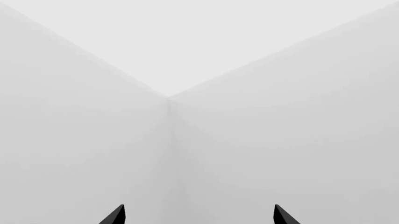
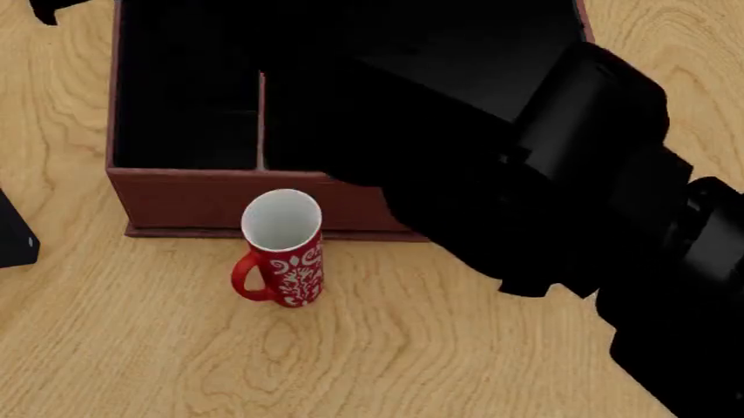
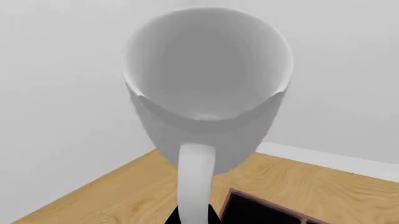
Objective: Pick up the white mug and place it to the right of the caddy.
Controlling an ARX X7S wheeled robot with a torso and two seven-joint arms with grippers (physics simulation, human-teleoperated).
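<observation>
The white mug (image 3: 209, 88) was up in the air, well above the wooden table (image 2: 465, 348). The right wrist view looked straight into its open mouth, with the loop handle pointing back at the camera. The right gripper (image 3: 196, 219) was almost all hidden behind the handle, so only a bit of black showed at the handle's lower end, and I could not tell if its jaws were pinching the mug or not. A corner of the caddy (image 2: 209, 196) showed far below the mug in that view. From the head view, the caddy sat on the table, reddish-brown outside and black inside, with thin walls splitting it into parts. The big black right arm (image 2: 558, 192) reached across the caddy and covered much of it. A red mug (image 2: 282, 252) with white flowers stood upright just in front of the caddy's near wall. A small black box (image 2: 14, 233) peeked in well off to the caddy's left. The left gripper (image 1: 199, 215) had its two black tips spread wide apart, holding nothing, and it faced a bare grey wall corner.
</observation>
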